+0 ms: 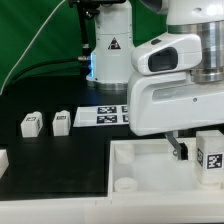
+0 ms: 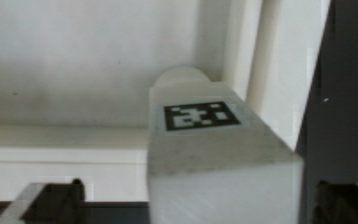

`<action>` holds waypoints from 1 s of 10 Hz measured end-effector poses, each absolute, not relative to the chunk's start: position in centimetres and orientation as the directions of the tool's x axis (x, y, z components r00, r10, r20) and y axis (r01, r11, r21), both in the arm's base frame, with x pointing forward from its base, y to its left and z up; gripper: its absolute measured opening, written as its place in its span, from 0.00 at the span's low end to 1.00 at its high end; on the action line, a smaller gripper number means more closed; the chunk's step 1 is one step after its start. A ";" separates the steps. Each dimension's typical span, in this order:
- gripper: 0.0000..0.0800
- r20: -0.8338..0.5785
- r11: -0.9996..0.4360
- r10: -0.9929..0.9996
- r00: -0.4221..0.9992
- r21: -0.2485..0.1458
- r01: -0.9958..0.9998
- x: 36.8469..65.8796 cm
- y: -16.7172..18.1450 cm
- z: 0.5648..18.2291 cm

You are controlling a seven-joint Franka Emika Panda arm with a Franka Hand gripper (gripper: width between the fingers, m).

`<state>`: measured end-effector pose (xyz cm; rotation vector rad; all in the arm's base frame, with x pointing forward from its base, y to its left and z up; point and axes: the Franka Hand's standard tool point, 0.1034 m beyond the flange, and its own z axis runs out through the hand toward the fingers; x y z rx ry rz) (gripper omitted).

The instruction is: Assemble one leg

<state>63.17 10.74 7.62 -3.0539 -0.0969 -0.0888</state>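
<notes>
A leg [image 1: 210,157], a small white post with a square tag, stands upright at the near right corner of the large white tray part [image 1: 140,172]. In the wrist view the leg [image 2: 211,150] fills the space between my fingers, over the tray's inner corner [image 2: 87,90]. My gripper [image 2: 197,205] straddles it with the jaws apart. One dark finger [image 2: 51,202] stands clear of the leg with a gap. The other finger [image 2: 341,200] is close beside it. One finger [image 1: 178,149] shows in the exterior view.
Two more legs [image 1: 31,124] [image 1: 62,122] lie on the black table at the exterior view's left. The marker board [image 1: 108,115] lies behind the tray. A white part [image 1: 3,158] shows at the left edge. The robot base [image 1: 108,45] stands at the back.
</notes>
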 end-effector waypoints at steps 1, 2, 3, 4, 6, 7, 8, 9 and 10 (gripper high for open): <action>0.67 0.061 -0.994 0.061 0.996 -0.083 0.066 63.2 10.7 7.6; 0.50 0.060 -0.994 0.061 0.996 -0.083 0.066 63.2 10.7 7.6; 0.50 0.060 -0.994 0.061 0.996 -0.083 0.066 63.2 10.7 7.6; 0.36 0.060 -0.994 0.061 0.996 -0.083 0.066 63.2 10.7 7.6; 0.36 0.067 -0.994 0.058 0.996 -0.084 0.063 63.3 10.7 7.6; 0.36 0.069 -0.995 0.056 0.996 -0.084 0.061 63.4 10.7 7.6; 0.36 0.068 -0.995 0.040 0.997 -0.086 0.046 63.4 10.8 7.6; 0.36 0.063 -0.996 -0.009 0.998 -0.091 -0.003 63.4 10.8 7.6; 0.36 0.051 -0.988 -0.118 0.992 -0.106 -0.112 63.3 11.0 7.6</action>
